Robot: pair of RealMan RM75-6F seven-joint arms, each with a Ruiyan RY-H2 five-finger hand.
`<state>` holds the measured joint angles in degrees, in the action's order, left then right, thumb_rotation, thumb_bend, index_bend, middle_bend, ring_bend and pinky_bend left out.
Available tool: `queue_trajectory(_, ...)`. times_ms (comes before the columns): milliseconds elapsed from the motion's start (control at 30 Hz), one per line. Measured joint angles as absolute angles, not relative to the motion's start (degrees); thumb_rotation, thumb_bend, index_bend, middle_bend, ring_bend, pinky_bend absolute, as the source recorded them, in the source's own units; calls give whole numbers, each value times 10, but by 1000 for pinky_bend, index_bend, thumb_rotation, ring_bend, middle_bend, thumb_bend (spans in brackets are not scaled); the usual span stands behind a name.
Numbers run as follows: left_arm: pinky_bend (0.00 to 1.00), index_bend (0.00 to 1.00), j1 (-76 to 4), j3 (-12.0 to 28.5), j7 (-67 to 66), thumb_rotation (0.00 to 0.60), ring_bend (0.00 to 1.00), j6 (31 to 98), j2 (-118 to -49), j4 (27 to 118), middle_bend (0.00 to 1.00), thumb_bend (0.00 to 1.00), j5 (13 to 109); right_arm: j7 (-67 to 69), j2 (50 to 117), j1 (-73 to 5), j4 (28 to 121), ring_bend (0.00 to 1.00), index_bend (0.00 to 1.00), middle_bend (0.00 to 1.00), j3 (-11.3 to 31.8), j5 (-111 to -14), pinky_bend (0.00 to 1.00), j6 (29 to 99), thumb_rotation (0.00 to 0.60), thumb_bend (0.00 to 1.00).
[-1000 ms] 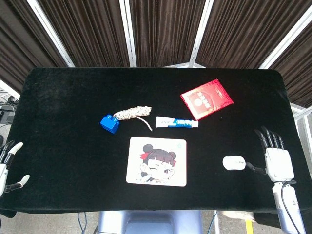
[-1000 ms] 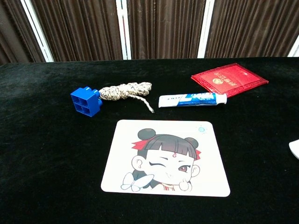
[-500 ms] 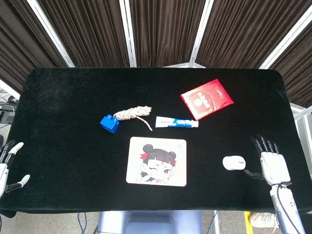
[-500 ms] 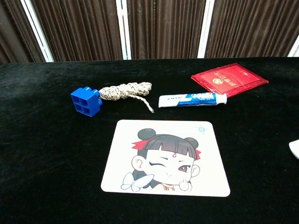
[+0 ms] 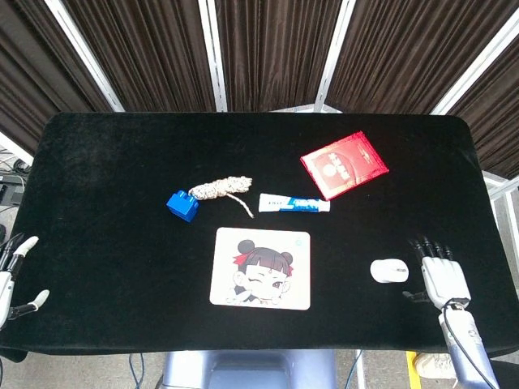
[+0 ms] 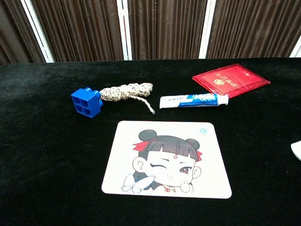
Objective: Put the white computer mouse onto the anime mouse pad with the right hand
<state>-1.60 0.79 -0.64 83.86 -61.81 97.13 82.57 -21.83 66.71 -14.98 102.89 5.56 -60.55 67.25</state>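
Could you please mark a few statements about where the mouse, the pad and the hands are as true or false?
1. The white mouse lies on the mouse pad. False: it lies on the black table, to the right of the pad.
2. The right hand holds the mouse. False: it is beside the mouse with fingers apart, holding nothing.
3. The toothpaste tube lies between the pad and the red booklet. True.
4. The blue brick sits at one end of the rope bundle. True.
5. The left hand rests on the pad. False: it is at the table's left edge.
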Motion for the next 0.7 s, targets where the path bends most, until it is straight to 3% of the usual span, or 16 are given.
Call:
queue_trajectory(267, 0, 107, -16, 8, -2, 600, 0, 838, -619, 968, 0, 248, 826, -228, 671, -169, 996, 0, 79, 0, 56, -585, 0, 640, 600, 43)
queue_trajectory(700, 0, 107, -17, 14, -23, 600, 0, 840, -625, 974, 0, 249, 816, -78, 637, -190, 919, 0, 78, 0, 60, -639, 0, 557, 600, 42)
